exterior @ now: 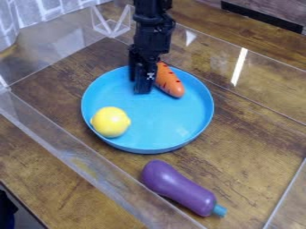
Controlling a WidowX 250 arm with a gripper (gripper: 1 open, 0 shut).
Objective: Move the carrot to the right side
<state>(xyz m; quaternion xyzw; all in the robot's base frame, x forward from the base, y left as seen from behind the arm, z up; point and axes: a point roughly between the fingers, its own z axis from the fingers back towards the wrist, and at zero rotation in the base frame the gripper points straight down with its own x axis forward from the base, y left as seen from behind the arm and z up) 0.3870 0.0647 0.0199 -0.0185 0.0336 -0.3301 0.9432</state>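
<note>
A black robot arm reaches straight down from the top of the view, and its dark gripper [146, 79] stands over the far part of a round, shallow blue plastic plate [180, 131] that rests on a dark brown wooden tabletop [257, 156]. The small orange toy carrot [170, 81], tapered and marked with dark grooves, lies on the plate's far side, slanting from upper left to lower right, with its upper end hidden behind the gripper. The fingers [141, 82] are down at the carrot's left flank, touching or just beside it; from this angle I cannot tell whether the jaws are spread or pinching the carrot, since the black parts merge into 1 dark shape. A round yellow toy lemon [110, 122] sits on the near left part of the same plate, well apart from the carrot. A purple toy eggplant [178, 186] with a teal stem end lies on the wood in front of the plate, near its front rim but off it, pointing toward the lower right. Clear acrylic walls [48, 116] border the work area on the left and rear.
</note>
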